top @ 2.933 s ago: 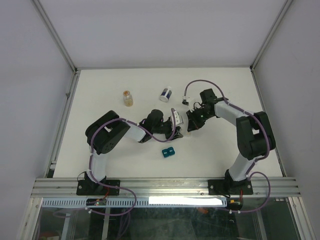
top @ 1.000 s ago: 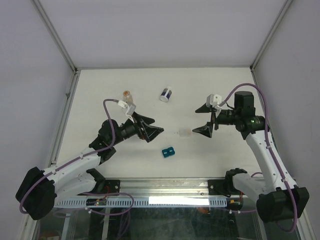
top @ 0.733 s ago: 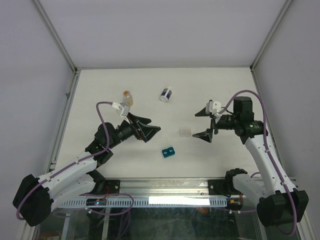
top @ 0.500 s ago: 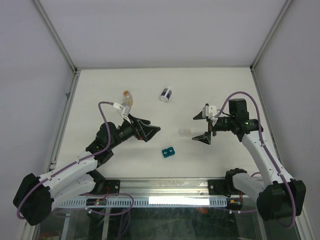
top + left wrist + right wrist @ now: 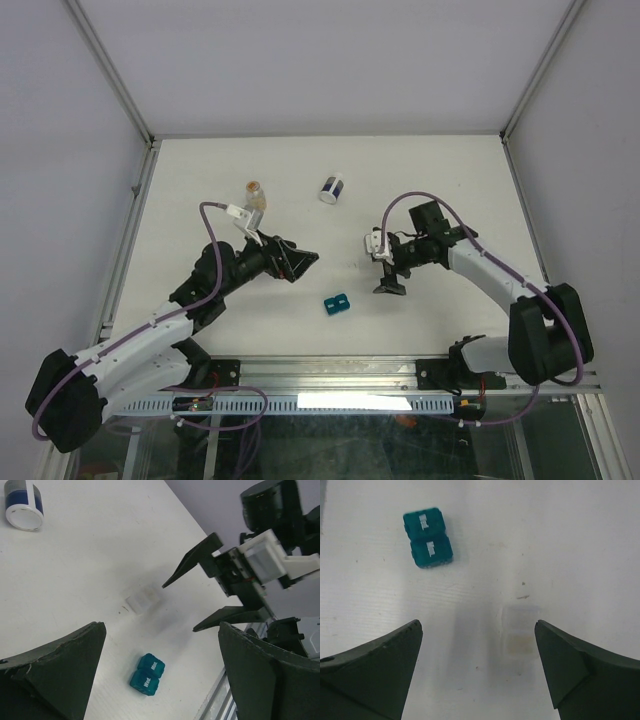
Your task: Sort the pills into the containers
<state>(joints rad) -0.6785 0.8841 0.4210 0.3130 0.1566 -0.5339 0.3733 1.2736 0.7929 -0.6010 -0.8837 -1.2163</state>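
Note:
The containers point(image 5: 520, 629) are two tiny clear cups joined side by side on the white table, also seen in the left wrist view point(image 5: 143, 600). One cup has a faint orange tint. My right gripper point(image 5: 477, 625) hangs open above them, and they lie close to its right finger. From above, this gripper point(image 5: 380, 266) covers them. The pills show as orange-brown contents in a small clear vial point(image 5: 256, 195) at the back left. My left gripper point(image 5: 303, 262) is open and empty, pointing toward the right gripper point(image 5: 180, 607).
A teal two-cell block point(image 5: 336, 302) marked with weekday words lies between the arms, toward the front, also in the right wrist view point(image 5: 427, 539). A white jar with a dark-blue band point(image 5: 332, 188) lies on its side at the back. The table point(image 5: 450, 170) has metal rails along its edges.
My right arm has swung left and down, bringing its open gripper over the clear containers. The left gripper has stayed almost in place, still open.

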